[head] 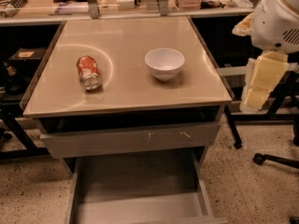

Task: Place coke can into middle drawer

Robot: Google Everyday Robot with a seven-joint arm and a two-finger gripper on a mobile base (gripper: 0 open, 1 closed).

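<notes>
Camera view, the only one we've got: the coke can (88, 72) is lying on its side near the left edge of the table (126, 34), well apart from the white bowl (164, 63). The middle drawer (135, 192) is already pulled out below the front edge, with no can in it. The gripper (259, 85) hangs off the right edge, holding nothing we can see; it's fully open. So reaching, grabbing and dropping are all left.

A white, rounded arm shell (275, 13) with a slotted vent (293, 35) fills the upper right corner. Beneath it hangs the gripper (258, 85), built of pale cream blocks with a yellowish tint, just right of the counter (126, 94).
</notes>
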